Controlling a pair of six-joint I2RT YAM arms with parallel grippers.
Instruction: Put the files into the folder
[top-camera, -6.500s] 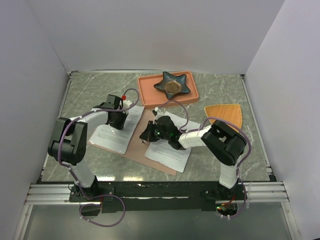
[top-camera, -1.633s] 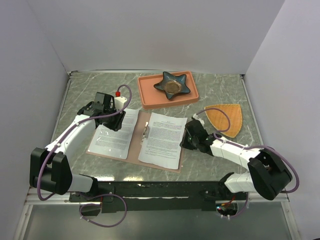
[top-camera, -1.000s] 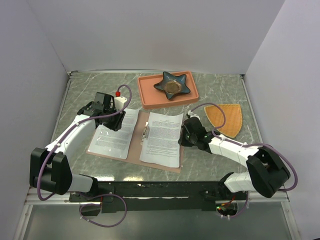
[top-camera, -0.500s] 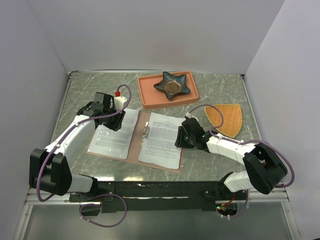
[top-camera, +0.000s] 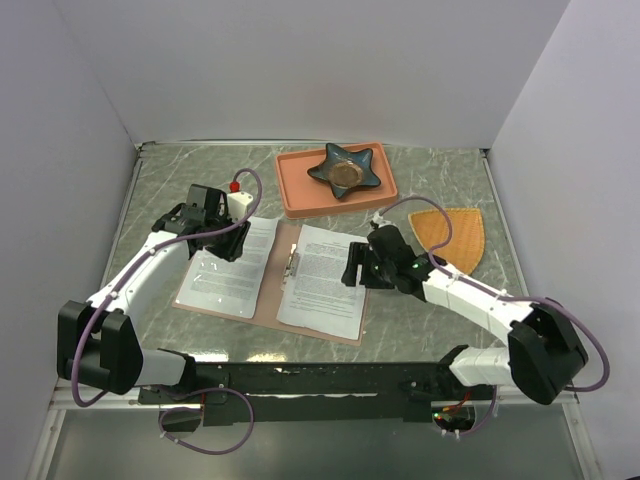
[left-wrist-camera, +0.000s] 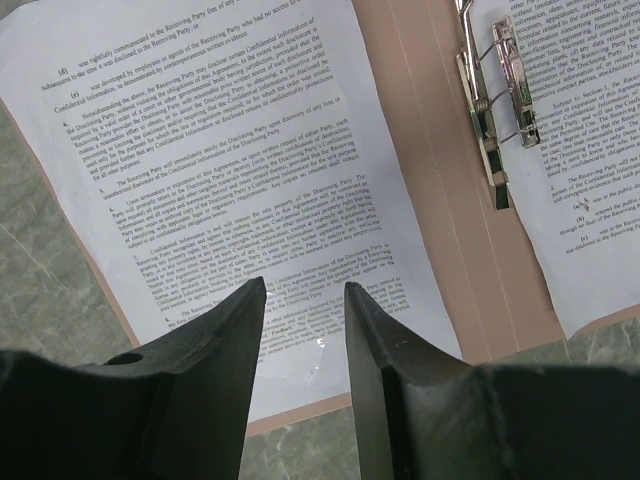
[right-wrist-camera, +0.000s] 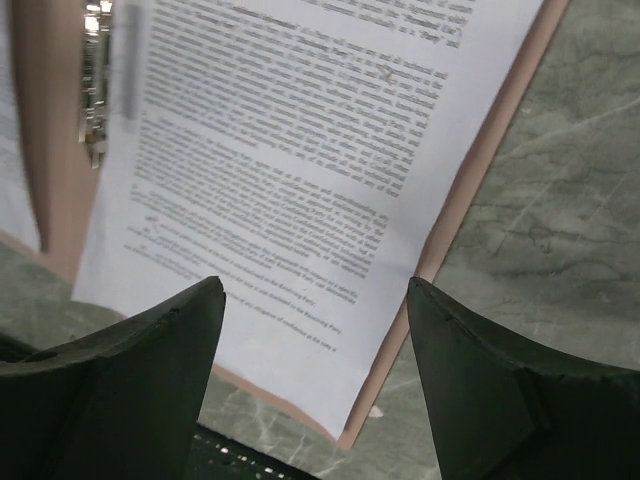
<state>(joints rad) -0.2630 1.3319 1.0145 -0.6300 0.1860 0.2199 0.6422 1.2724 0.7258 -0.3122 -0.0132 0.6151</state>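
The pinkish-brown folder (top-camera: 272, 298) lies open and flat on the table, its silver clip (top-camera: 292, 262) at the spine. Two files lie on it, one sheet (top-camera: 225, 275) on the left half and one sheet (top-camera: 322, 285) on the right half. My left gripper (top-camera: 232, 250) is raised over the far end of the left sheet (left-wrist-camera: 220, 150), jaws open, nothing between them (left-wrist-camera: 303, 292). Its tips do not touch the paper. My right gripper (top-camera: 351, 275) hangs over the right sheet's (right-wrist-camera: 290, 150) outer edge, jaws wide open and empty (right-wrist-camera: 315, 287). The folder's edge (right-wrist-camera: 470, 195) shows beside that sheet.
A salmon-orange tray (top-camera: 297, 195) holding a dark star-shaped dish (top-camera: 346, 170) stands behind the folder. An orange fan-shaped mat (top-camera: 458, 235) lies to the right. White walls close in the grey marble table (top-camera: 160, 190) on three sides.
My right gripper has gone from shut to wide open and moved right and slightly up over the right sheet's edge. The left arm has risen and its gripper has opened partway.
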